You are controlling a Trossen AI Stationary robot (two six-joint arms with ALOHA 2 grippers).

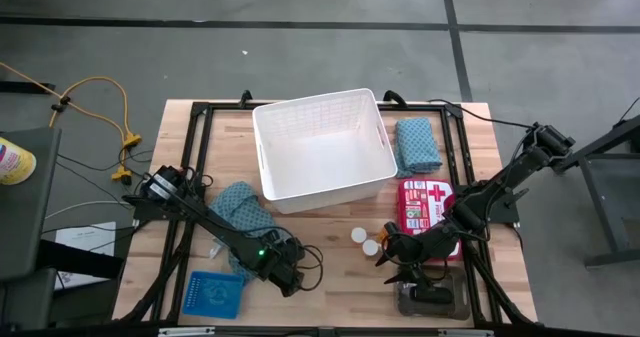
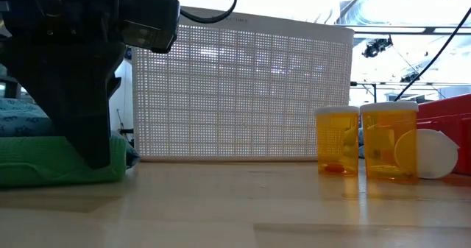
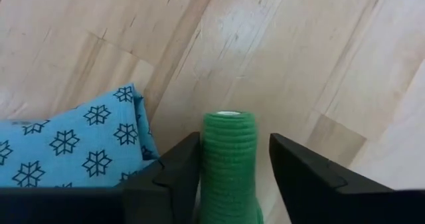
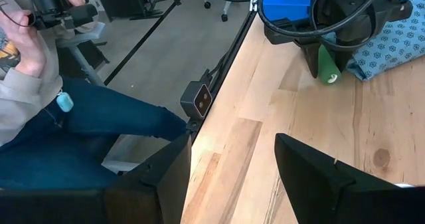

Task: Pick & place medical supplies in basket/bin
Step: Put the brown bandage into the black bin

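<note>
I have the left pincer (image 3: 229, 177) low at the near left of the desk (image 1: 330, 277), its fingers straddling the green bandage roll (image 3: 228, 151) beside the blue snowflake cloth (image 3: 73, 144); a gap shows on one side, so it isn't clamped yet. The roll looks light, soft and springy, so I'd squeeze across its middle, gently. The right pincer (image 4: 229, 177) waits open near the three pill bottles (image 2: 360, 141). The white basket (image 1: 325, 147) sits at the far middle. The desk is pale smooth wood; a seated person shows beyond its edge.
</note>
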